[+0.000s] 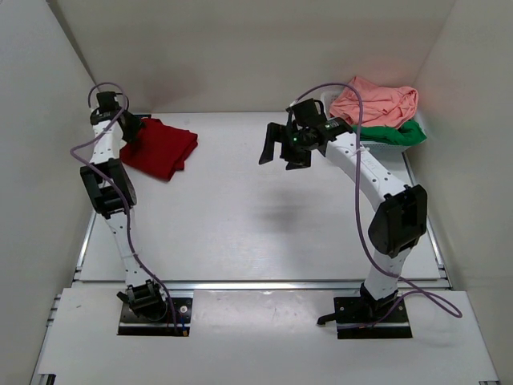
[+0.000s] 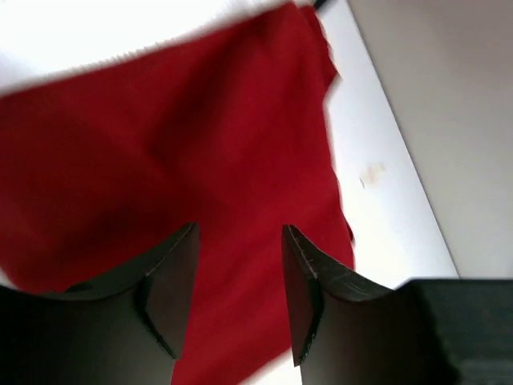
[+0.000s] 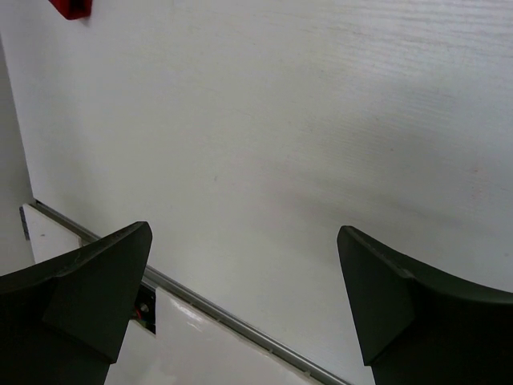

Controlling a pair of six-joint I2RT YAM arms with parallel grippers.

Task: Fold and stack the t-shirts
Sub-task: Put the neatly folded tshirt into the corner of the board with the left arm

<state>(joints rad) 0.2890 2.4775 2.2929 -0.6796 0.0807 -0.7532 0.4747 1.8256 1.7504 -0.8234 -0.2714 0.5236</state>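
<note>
Over red t-shirt [image 2: 160, 136], left pincer [image 2: 240, 241] parted

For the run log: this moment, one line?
left claw: open above dark red t-shirt | right claw: open, empty, above table | pink t-shirt on green t-shirt, far right

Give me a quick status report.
Left pincer open over dark red shirt. Right pincer open, empty, centre. Pink shirt atop green shirt, far right. No obstruction.

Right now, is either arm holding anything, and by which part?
Nothing is held. The left tool is open above the red shirt; the right tool is wide open over the table.
</note>
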